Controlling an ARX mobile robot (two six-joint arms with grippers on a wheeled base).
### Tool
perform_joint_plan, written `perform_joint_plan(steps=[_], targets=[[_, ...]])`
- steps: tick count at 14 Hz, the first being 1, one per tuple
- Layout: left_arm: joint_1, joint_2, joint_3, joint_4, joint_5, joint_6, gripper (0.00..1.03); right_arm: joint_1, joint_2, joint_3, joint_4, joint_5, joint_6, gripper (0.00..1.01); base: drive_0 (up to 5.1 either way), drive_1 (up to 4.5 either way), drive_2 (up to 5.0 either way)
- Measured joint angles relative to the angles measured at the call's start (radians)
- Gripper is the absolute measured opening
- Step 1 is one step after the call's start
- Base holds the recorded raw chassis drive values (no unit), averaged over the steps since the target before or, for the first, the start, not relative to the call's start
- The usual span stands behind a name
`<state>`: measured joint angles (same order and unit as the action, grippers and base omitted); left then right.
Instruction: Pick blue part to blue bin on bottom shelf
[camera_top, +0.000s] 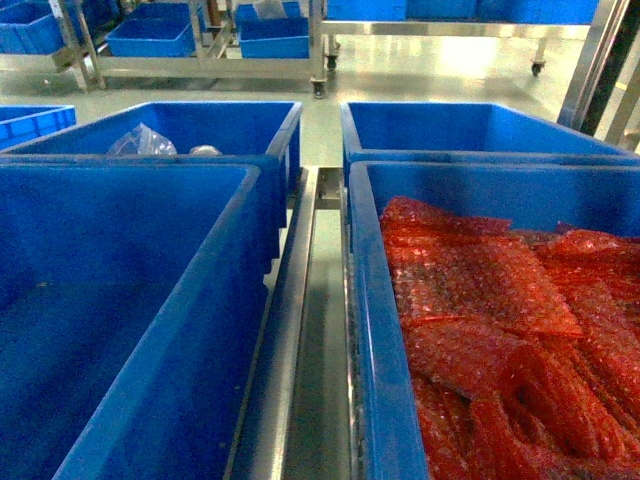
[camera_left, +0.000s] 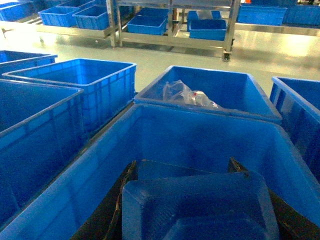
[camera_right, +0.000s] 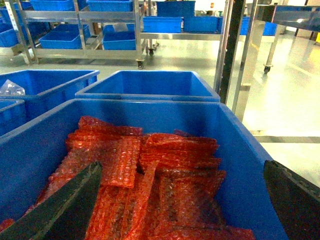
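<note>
The blue part (camera_left: 200, 210), a moulded blue tray-like piece, fills the bottom of the left wrist view. My left gripper (camera_left: 183, 162) is shut on it, with a black finger (camera_left: 125, 200) along each side. It hangs over the near left blue bin (camera_left: 200, 135), whose inside (camera_top: 120, 300) looks bare. A steel centre rail of the bottom shelf (camera_top: 305, 340) runs between the bins. My right gripper (camera_right: 182, 165) stands open over the near right bin (camera_right: 250, 150), which is filled with red bubble wrap (camera_right: 165, 165). Neither gripper shows in the head view.
Behind the left bin stands another blue bin (camera_top: 230, 125) holding a clear plastic bag (camera_left: 182, 92). A further blue bin (camera_top: 480, 130) sits at the back right. More bins lie to the left (camera_left: 95, 85). Steel racks with blue bins (camera_top: 200, 40) and an upright post (camera_right: 227, 50) stand beyond.
</note>
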<state>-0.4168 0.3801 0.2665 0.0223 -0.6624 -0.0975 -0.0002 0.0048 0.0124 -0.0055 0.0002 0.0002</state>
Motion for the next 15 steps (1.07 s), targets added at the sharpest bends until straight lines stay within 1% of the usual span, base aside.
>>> perform_joint_plan(steps=[15], targets=[[0.0, -0.004, 0.0, 0.002, 0.0, 0.0, 0.44, 0.0, 0.0, 0.0, 0.002, 0.0, 0.0, 0.98, 0.0, 0.0, 0.0]])
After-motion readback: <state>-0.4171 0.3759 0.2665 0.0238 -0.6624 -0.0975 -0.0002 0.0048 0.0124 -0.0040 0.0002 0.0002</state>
